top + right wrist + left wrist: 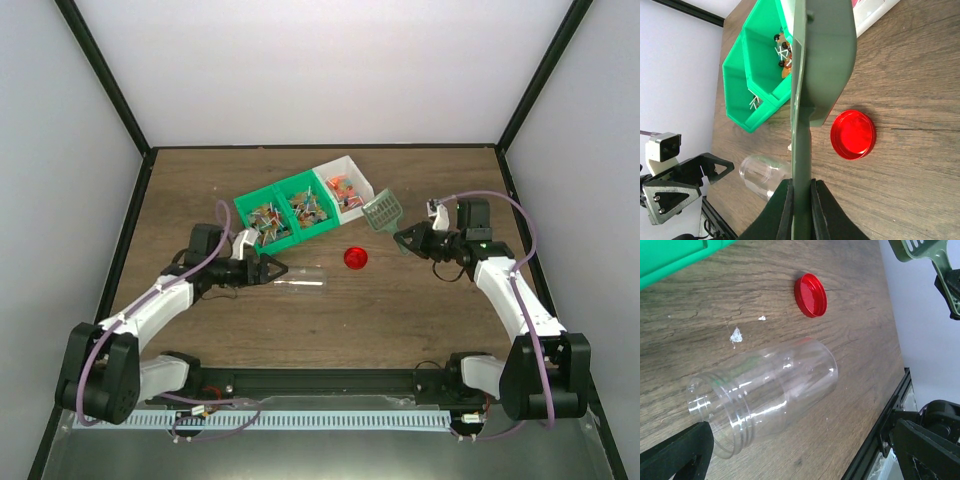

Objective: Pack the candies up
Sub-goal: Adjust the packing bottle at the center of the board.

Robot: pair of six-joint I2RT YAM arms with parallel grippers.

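Observation:
The candies [308, 207] lie as small mixed-colour wrapped sweets in two green bins [283, 237] and a white bin [360, 176]; some candies [783, 54] also show in the right wrist view. A clear jar [300, 282] lies on its side on the table, its mouth toward my left gripper [271, 270], which is open and just left of the mouth without holding it. In the left wrist view the jar [765, 390] is empty. My right gripper [410, 240] is shut on the handle of a green slotted scoop [383, 211], held in the air next to the white bin. The scoop [815, 60] appears edge-on.
A round red lid [355, 258] lies flat on the table between the jar and the scoop, also visible as the lid [810, 295] and the lid [853, 134]. Dark frame posts and pale walls border the wooden table [330, 330].

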